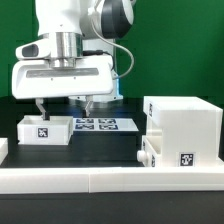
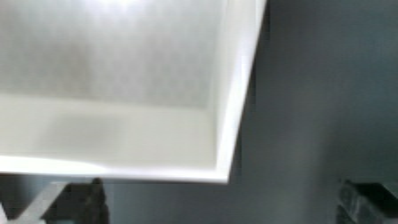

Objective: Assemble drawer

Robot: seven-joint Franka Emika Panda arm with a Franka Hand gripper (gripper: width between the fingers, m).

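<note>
A small white tray (image 1: 45,128) with a square marker lies on the black table at the exterior view's left. In the wrist view its hollow inside (image 2: 116,90) fills the upper left of the picture. My gripper (image 1: 64,108) is open and empty just above the tray. One finger is over the tray and the other is past its side wall, towards the marker board. In the wrist view the gripper (image 2: 222,205) shows both dark fingertips (image 2: 75,200) wide apart. The large cube-like housing (image 1: 185,125) stands at the right, with a second small tray (image 1: 150,150) against its left side.
The marker board (image 1: 98,124) lies flat behind the tray, at mid table. A long low white border wall (image 1: 100,181) runs along the front edge. A green backdrop stands behind the arm.
</note>
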